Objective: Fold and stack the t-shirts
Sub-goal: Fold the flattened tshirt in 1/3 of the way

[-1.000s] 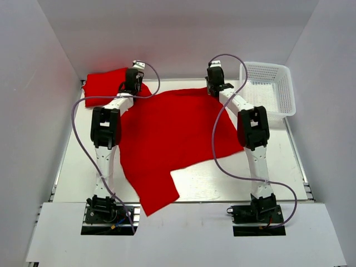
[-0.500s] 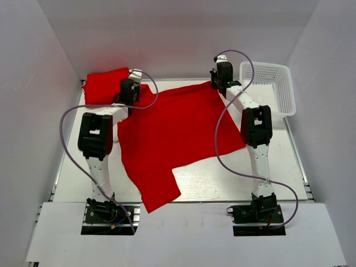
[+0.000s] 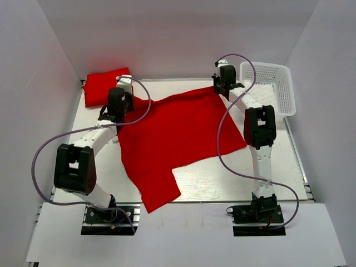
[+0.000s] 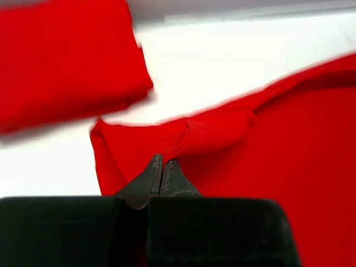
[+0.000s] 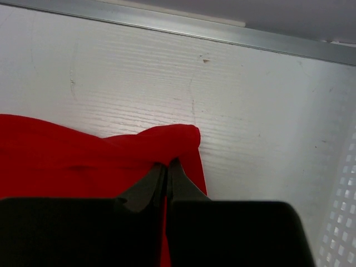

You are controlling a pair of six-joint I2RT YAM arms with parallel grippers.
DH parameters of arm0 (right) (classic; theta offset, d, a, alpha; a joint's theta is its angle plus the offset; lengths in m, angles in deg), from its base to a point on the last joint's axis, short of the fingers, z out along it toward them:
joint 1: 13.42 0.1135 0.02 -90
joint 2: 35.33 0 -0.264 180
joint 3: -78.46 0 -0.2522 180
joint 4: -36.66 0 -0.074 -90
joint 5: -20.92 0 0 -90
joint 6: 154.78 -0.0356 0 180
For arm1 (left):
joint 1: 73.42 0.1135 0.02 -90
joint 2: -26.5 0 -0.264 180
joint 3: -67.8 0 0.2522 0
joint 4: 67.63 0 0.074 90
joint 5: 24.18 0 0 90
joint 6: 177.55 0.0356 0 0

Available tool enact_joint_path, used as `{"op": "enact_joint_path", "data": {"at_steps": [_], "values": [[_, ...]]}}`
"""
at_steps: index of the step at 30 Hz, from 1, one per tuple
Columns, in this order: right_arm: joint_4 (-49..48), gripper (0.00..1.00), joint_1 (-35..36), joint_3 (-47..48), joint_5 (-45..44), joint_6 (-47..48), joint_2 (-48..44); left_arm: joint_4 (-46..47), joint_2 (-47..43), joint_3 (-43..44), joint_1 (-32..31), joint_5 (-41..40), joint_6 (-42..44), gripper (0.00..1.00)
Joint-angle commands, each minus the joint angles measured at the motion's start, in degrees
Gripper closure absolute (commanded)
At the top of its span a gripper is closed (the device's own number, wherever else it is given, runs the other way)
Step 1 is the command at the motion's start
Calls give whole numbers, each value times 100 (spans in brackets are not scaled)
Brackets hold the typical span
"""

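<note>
Left pincer (image 4: 163, 161): jaws pressed together on a bunched corner of the spread red cloth t-shirt (image 3: 178, 133). A fold of cloth rises just ahead of the tips.

Right pincer (image 5: 167, 164): also clamped, holding the opposite far corner of the same shirt. The cloth curls over just ahead of its tips, with bare white table (image 3: 222, 178) beyond.

Key relation: the held edge runs from one pincer to the other with a dip near the left one, slightly slanted, the left end nearer the arm bases. From both pincers the body of the shirt trails back toward the bases and lies flat. One sleeve reaches farthest back, behind the left pincer. Each arm has its own corner, so neither is better placed. Any fold probably has to carry this edge back over the body.

Folded red cloth t-shirt (image 3: 103, 86): ahead and to the left of the left pincer. A strip of table separates it from the pinched corner.

White plastic lattice basket (image 3: 267, 67): just to the right of the right pincer, not touching the cloth.

Change over the last second: the pincers have drawn apart, the left one moving outward and back toward its base with its elbow swung low. The right one has shifted slightly outward. The edge between them, curved before, still sags near the left pincer.
</note>
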Motion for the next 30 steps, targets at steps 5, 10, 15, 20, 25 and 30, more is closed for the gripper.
{"op": "enact_joint_path", "data": {"at_steps": [5, 10, 15, 20, 25, 30], "values": [[90, 100, -101, -389, -83, 155, -847, -1136, -1077, -928, -158, 618, -685, 100], [187, 100, -128, -890, -206, 234, -1155, -1715, -1560, -1149, -360, 453, -1073, 100], [459, 100, -198, -916, -118, 278, -1304, -1892, -2325, -1465, -422, -22, -1406, 100], [670, 100, -181, -890, -57, 305, -1375, -2428, -2686, -1518, -475, -224, -1653, 100], [828, 100, -190, -1205, -30, 331, -1533, -2683, -2897, -1790, -528, -155, -1872, 100], [969, 100, -207, -1575, -48, 252, -1603, -2683, -2880, -2238, -580, 451, -2180, 100]]}}
